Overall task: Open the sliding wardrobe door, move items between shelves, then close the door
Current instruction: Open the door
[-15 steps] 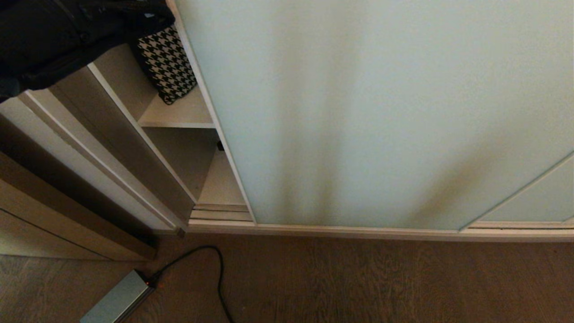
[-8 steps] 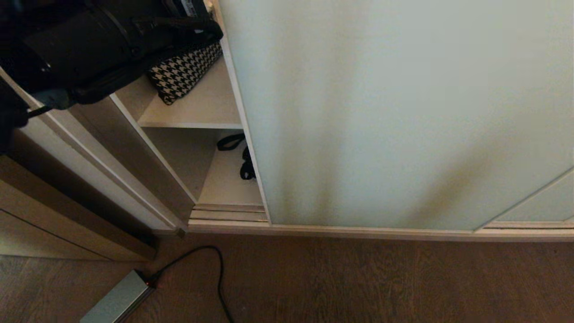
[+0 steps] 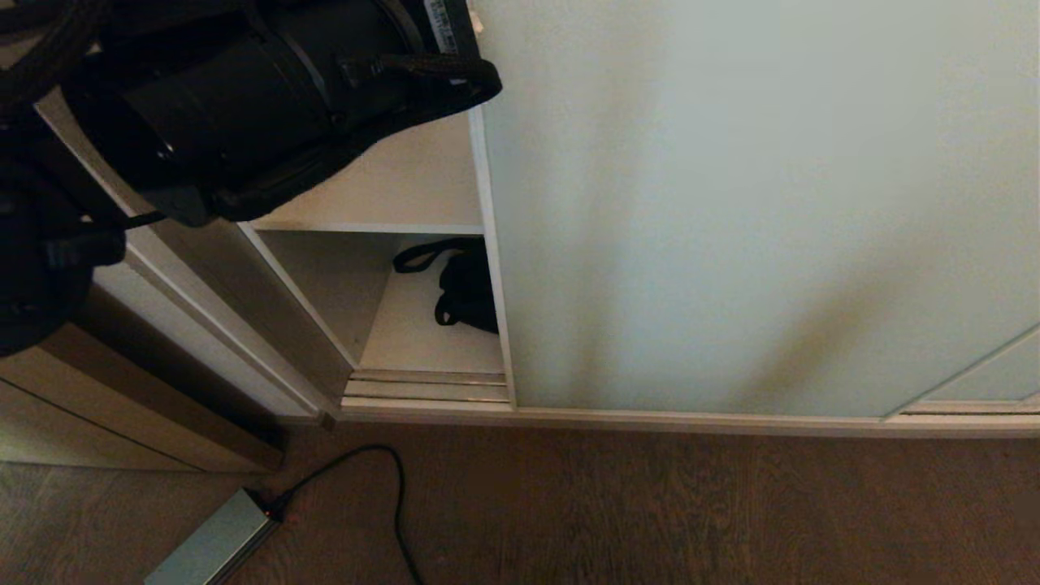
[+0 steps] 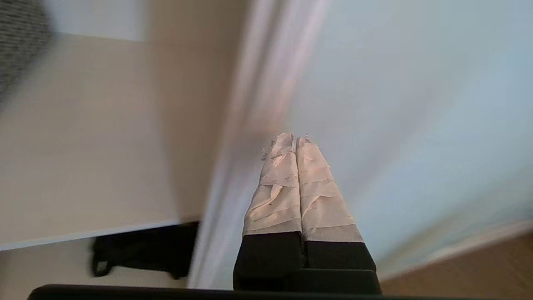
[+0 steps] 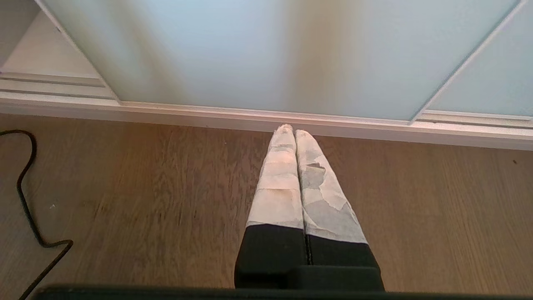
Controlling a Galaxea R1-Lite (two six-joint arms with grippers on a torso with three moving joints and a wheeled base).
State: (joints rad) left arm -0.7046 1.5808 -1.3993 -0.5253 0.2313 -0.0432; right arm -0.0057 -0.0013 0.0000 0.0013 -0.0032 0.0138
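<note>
Closed tight, with its taped fingers pressed together and holding nothing, the left gripper sits at the cream frame edge of the sliding wardrobe door, its tips against or just beside that edge; contact cannot be confirmed. In the head view the left arm fills the upper left corner, reaching toward the door's left edge. That door stands partly slid aside, leaving a gap at the left where the shelves show. A black bag lies on the wardrobe's bottom board below the shelf, half hidden behind the door edge. Low over the wooden floor, the right gripper is also closed and empty, pointing toward the floor track.
</note>
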